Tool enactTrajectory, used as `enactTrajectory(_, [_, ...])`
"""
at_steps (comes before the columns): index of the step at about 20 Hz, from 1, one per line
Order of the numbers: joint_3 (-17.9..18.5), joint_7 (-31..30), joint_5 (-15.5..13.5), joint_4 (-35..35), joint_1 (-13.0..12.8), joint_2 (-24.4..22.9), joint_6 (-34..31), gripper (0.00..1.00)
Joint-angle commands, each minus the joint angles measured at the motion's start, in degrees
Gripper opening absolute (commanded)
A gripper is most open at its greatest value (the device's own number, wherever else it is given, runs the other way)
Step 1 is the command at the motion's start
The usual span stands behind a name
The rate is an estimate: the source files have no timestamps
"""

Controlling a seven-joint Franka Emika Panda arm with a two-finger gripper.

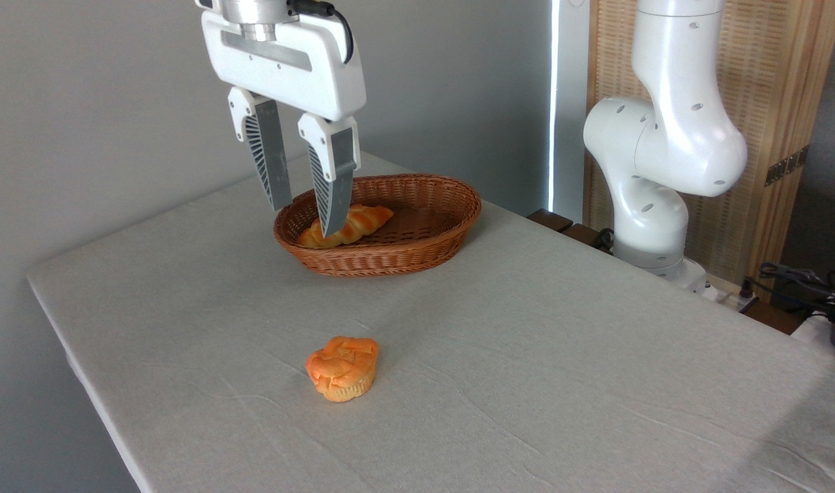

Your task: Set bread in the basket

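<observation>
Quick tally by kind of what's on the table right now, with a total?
Braided bread loaf: 1, the bread lying inside the basket
Muffin-shaped piece: 1, the muffin on the tablecloth, apart from the basket
Woven basket: 1, the basket
Total: 3
The tool is open and empty above the basket's left end.

Setting: you face a robot lab bench. Cloth-covered table [595, 383]; white arm base [653, 226] at 2 o'clock; loose cables [801, 281] at 3 o'clock; bare grey wall [103, 103] behind.
</observation>
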Motion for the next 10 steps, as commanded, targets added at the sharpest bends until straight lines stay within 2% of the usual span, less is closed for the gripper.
enactTrajectory(1, [-3.82,-0.19,-0.87,2.90,3.58,2.12,-2.27,1.00])
enactTrajectory(3, [-5.50,-0.19,-0.96,2.72,5.26,2.12,-2.27,1.00])
enactTrajectory(10, [-5.68,0.25,-0.43,2.37,5.27,2.12,-3.85,1.00])
